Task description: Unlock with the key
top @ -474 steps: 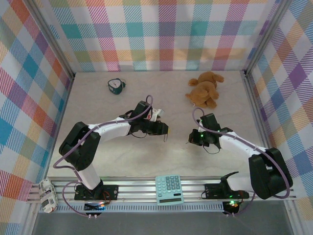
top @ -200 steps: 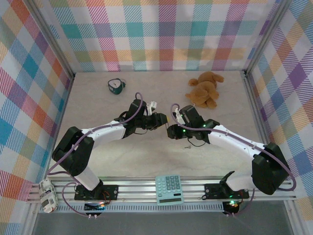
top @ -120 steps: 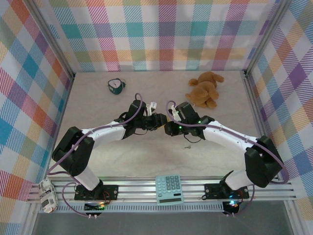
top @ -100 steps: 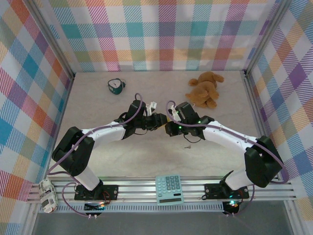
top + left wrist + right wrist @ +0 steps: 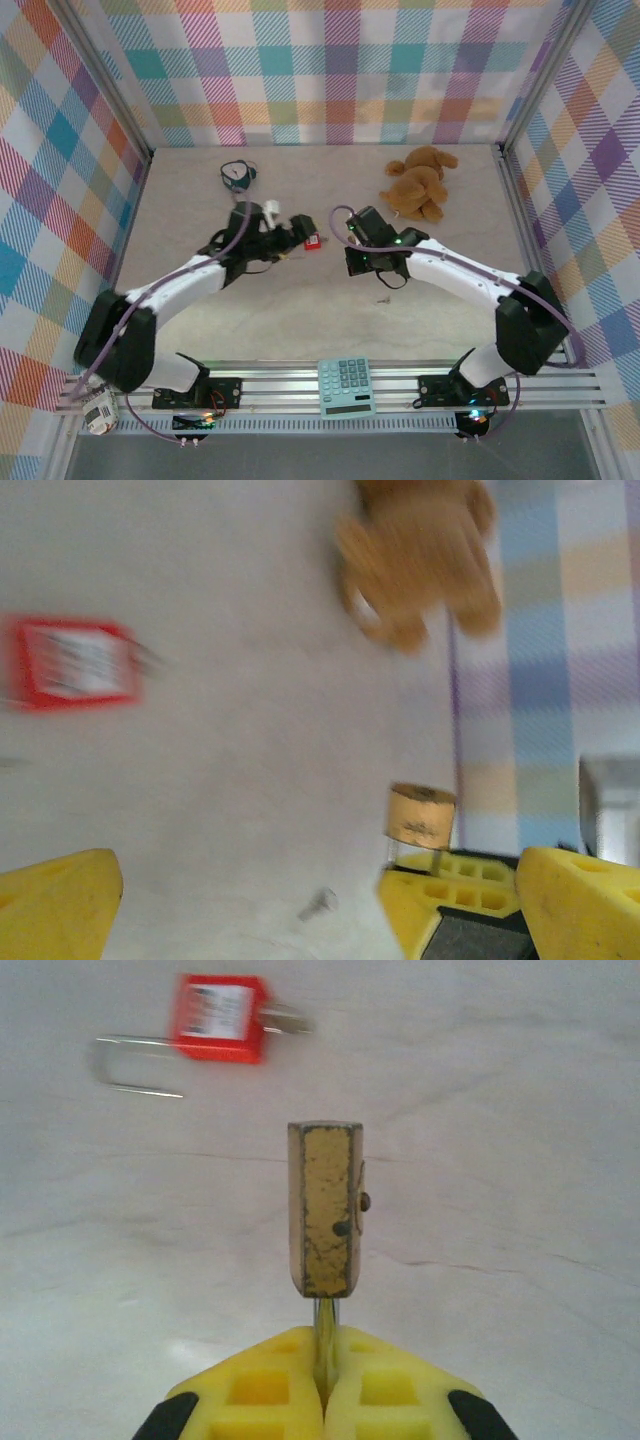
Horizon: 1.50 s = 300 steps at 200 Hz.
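My right gripper (image 5: 322, 1345) is shut on the thin silver shackle of a small brass padlock (image 5: 325, 1210), whose body sticks out beyond the fingertips above the table. From the top camera this gripper (image 5: 352, 262) sits mid-table. The key (image 5: 381, 298), a tiny metal sliver, lies loose on the table just nearer than it, and shows again as the key (image 5: 318, 905). A red square padlock (image 5: 312, 241) shows blurred between the two grippers, its shackle pointing left (image 5: 140, 1065). My left gripper (image 5: 298, 228) is open and holds nothing.
A brown teddy bear (image 5: 418, 183) lies at the back right. A small green and white object (image 5: 237, 176) sits at the back left. A teal calculator (image 5: 347, 387) rests on the near rail between the arm bases. Plaid walls enclose the table.
The grippers had met at mid-table. My left gripper has opened and pulled back to the left. The right gripper has shut on the brass padlock's shackle. The red padlock now sits free between them.
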Tool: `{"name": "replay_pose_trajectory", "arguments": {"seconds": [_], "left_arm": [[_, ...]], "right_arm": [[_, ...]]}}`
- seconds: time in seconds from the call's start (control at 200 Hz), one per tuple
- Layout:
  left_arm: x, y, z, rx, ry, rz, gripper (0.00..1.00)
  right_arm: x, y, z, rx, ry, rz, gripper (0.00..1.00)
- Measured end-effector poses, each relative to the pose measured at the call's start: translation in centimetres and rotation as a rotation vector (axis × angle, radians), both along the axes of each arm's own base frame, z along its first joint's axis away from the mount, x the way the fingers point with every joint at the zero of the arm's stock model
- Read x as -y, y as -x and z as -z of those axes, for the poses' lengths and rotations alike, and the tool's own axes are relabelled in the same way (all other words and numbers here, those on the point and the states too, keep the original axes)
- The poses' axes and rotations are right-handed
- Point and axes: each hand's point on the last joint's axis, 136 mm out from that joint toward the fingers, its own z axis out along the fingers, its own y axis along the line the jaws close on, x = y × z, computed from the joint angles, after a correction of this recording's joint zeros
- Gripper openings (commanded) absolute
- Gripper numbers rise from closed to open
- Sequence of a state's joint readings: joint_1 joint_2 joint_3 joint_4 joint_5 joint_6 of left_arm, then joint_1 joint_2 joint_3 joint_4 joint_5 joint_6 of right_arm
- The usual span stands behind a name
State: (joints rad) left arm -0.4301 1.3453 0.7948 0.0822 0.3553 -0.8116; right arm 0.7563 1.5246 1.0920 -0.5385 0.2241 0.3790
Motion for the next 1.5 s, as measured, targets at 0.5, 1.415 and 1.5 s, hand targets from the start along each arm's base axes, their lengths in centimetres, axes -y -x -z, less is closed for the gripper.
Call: {"name": "replay_pose_trajectory", "arguments": {"seconds": [0.5,1.415,1.5], "left_arm": [[-12.5,4.9,-3.7,0.101,-0.302,-0.338,1.00],[-13.2,6.9,-2.6,0.076,-0.351,-0.305,1.00],[-13.0,7.0,-2.6,0.075,-0.345,-0.297,1.00]], "right_arm": [[0.4,1.4,7.9,-0.065,0.628,-0.058,0.00],[-7.0,5.8,3.8,-0.155,0.371,-0.194,0.45],[-6.5,5.1,1.7,-0.136,0.279,-0.172,0.46]]}}
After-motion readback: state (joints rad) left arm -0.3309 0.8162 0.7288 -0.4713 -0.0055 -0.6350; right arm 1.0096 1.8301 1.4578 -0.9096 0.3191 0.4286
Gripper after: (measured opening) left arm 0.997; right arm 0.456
